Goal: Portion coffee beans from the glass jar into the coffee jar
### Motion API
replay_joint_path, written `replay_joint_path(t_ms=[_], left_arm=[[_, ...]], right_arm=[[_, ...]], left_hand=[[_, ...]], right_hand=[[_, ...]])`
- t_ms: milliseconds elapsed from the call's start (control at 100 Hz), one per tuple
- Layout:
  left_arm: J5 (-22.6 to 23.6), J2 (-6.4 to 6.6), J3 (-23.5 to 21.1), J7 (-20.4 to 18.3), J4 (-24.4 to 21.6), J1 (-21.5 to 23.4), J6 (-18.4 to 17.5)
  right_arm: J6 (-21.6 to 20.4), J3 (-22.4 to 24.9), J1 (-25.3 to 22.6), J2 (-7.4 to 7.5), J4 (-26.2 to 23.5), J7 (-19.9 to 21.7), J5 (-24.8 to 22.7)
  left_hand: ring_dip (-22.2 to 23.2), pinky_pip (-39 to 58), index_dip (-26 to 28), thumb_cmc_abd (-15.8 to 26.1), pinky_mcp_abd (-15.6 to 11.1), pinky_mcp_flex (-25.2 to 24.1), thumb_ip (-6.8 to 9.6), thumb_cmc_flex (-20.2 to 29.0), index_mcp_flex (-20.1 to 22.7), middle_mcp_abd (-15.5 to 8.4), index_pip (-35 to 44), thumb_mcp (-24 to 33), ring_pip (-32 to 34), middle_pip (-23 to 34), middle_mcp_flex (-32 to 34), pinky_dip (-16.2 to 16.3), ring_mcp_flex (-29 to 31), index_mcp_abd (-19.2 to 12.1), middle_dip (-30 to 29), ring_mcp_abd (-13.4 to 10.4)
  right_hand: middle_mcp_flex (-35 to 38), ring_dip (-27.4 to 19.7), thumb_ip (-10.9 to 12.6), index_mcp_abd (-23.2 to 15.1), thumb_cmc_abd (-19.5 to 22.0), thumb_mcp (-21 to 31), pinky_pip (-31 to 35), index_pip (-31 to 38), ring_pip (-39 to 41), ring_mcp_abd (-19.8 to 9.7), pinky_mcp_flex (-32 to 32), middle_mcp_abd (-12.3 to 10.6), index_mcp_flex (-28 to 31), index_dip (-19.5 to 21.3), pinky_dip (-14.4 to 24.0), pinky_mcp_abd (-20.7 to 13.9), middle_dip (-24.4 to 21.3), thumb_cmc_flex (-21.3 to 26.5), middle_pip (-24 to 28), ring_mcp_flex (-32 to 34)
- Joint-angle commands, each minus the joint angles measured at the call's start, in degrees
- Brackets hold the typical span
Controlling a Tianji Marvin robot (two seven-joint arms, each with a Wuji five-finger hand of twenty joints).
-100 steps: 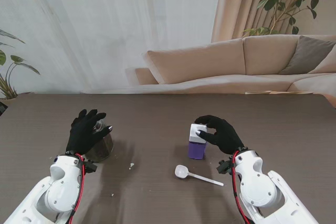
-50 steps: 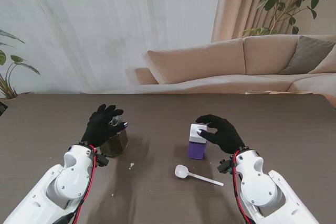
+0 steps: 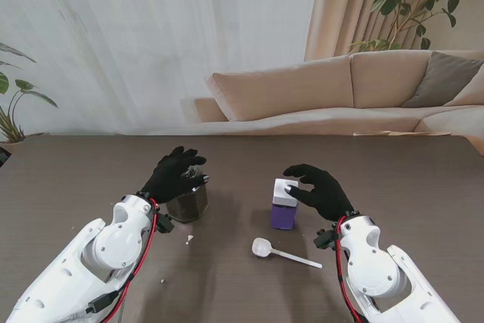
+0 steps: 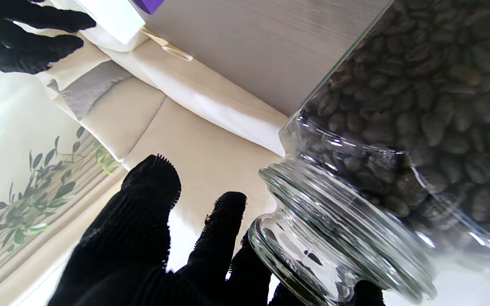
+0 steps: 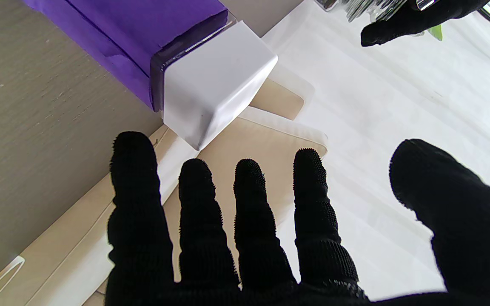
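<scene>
1. Spoon [image 3: 283, 253]: white, lies flat on the table [image 3: 423, 187], nearest its front edge, right of centre.
2. Coffee jar [image 3: 284, 204]: purple body, white lid, upright just beyond the spoon. Right hand [image 3: 319, 191] hovers beside the lid, fingers spread, gripping nothing.
3. Glass jar [image 3: 187, 200]: filled with coffee beans [image 4: 423, 106], left of the coffee jar. Left hand [image 3: 175, 173] grips its top.

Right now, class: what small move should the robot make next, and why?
Probably bring the glass jar, gripped in the left hand, nearer the purple coffee jar. A gap remains between them, and the white lid is on with the right hand open beside it.
</scene>
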Motion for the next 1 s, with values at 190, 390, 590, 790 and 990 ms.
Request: replay_joint_path(t_ms=[190,390,590,790,990], left_arm=[[-2.13,-0.72,6.29,-5.68,6.64,-0.71,0.01],[-3.49,-1.0,9.2,-6.17,8.06,-2.78,-0.53],[-4.86,-1.31,11.03,-6.39,9.02,-4.28,-0.82],[-5.83,-1.19,12.51,-7.84,9.25,-5.3,-1.61],[-5.69,-0.89,13.21,-8.91,8.51,-5.45,-2.2]], right_arm=[[-0.06,0.07,-0.19,-0.29,-0.1,0.52,0.18],[-0.06,0.13,-0.21,-0.32,-0.12,0.37,0.17],[-0.03,0.15,-0.21,-0.34,-0.14,0.35,0.24],[-0.08,0.11,-0.2,-0.32,-0.15,0.42,0.27],[-0.01,0.17,-0.23,-0.34,-0.21,0.39,0.3]], left_hand=[[0.27,4.35,-0.27,2.71,2.53,4.13,0.55,-0.56,-0.89,7.8,-0.54,-1.45,8.08,6.22,6.08,0.86,6.36,0.04,-0.17,11.35],[0.29,4.35,-0.28,2.71,2.61,4.15,0.57,-0.57,-0.84,7.8,-0.55,-1.43,8.06,6.15,6.01,0.85,6.37,0.21,-0.18,11.24],[0.32,4.34,-0.27,2.69,2.63,4.13,0.57,-0.58,-0.71,7.82,-0.52,-1.38,8.05,6.17,6.13,0.83,6.36,0.37,-0.16,11.35],[0.35,4.39,-0.18,2.74,2.79,4.25,0.58,-0.54,-0.13,7.99,-0.32,-1.32,8.11,6.26,6.51,0.84,6.57,0.84,-0.12,11.41],[0.4,4.45,-0.15,2.8,2.93,4.49,0.55,-0.64,0.32,8.1,-0.23,-1.19,8.14,6.29,6.82,0.83,6.76,1.04,-0.1,11.53]], right_hand=[[0.69,0.06,1.44,-0.22,1.02,0.33,-1.72,-0.34,0.31,-0.46,-19.56,0.35,1.09,0.41,1.16,-0.91,-0.31,-1.28,-0.41,0.01],[0.66,0.06,1.41,-0.15,1.07,0.41,-1.72,-0.34,0.32,-0.52,-19.51,0.36,1.07,0.39,1.19,-0.95,-0.33,-1.34,-0.45,0.08],[0.71,0.06,1.4,-0.18,1.1,0.43,-1.75,-0.33,0.3,-0.48,-19.54,0.28,1.08,0.38,1.2,-0.94,-0.32,-1.36,-0.43,0.04],[0.73,0.08,1.4,-0.12,1.13,0.45,-1.74,-0.26,0.35,-0.47,-19.48,0.4,1.17,0.39,1.22,-0.89,-0.32,-1.37,-0.42,0.13],[0.74,0.08,1.4,0.11,1.14,0.49,-1.76,-0.28,0.36,-0.41,-19.49,0.3,1.17,0.36,1.23,-0.84,-0.32,-1.34,-0.43,0.16]])
